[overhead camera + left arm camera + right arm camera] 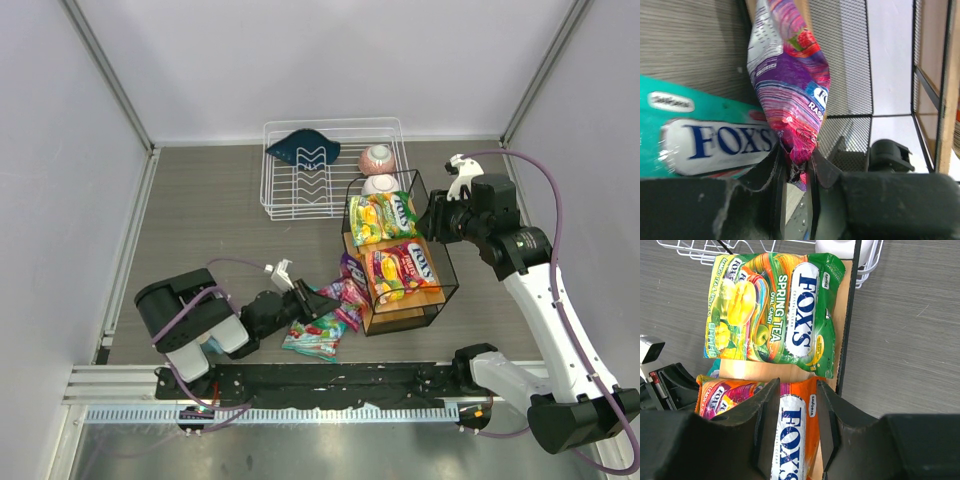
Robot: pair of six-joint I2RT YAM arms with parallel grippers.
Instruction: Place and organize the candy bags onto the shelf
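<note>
While my left gripper (797,165) pinches a corner of the purple bag (790,85) to lift it off the bench (200,200), the right gripper (795,390) hangs released over the orange-red bag (790,440) on the shelf (765,371).

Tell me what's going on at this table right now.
Two robot arms are loading candy bags onto a wire shelf. The green bag and the orange bag already lie on its wooden board. The left hand is shut on an edge of the purple bag, right beside the shelf's left side. The teal bag lies on the table next to it. The right hand is open above the orange bag, holding nothing.
</note>
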